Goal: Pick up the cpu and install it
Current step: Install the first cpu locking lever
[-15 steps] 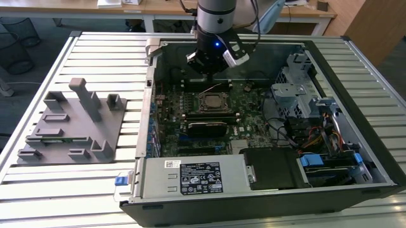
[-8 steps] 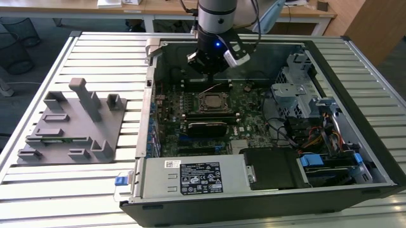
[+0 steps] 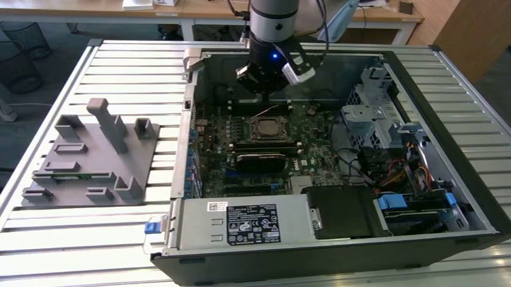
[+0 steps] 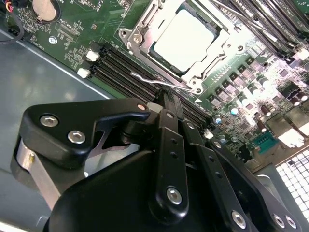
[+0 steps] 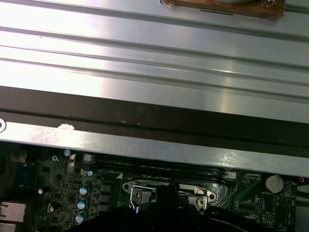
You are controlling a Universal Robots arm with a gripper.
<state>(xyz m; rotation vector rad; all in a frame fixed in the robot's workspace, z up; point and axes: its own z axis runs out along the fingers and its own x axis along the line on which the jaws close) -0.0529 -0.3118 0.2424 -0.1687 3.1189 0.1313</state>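
Fingers [image 4: 166, 104] drawn together, holding nothing — the cpu [image 4: 183, 41] already sits in its socket [image 4: 140, 36], lever [image 4: 159, 83] unlatched.

cpu [image 4: 182, 40] is a small flat square chip with a pale silvery top plate, lying flat and level inside the metal-framed socket [image 4: 145, 50] on the green motherboard [image 4: 241, 87]. socket frame surrounds it on all sides. in the exterior view it's mid-board [image 3: 264, 127], top face up.

Ribbed metal table [image 5: 145, 58] beyond case wall [image 5: 145, 145], motherboard [image 5: 251, 198] below
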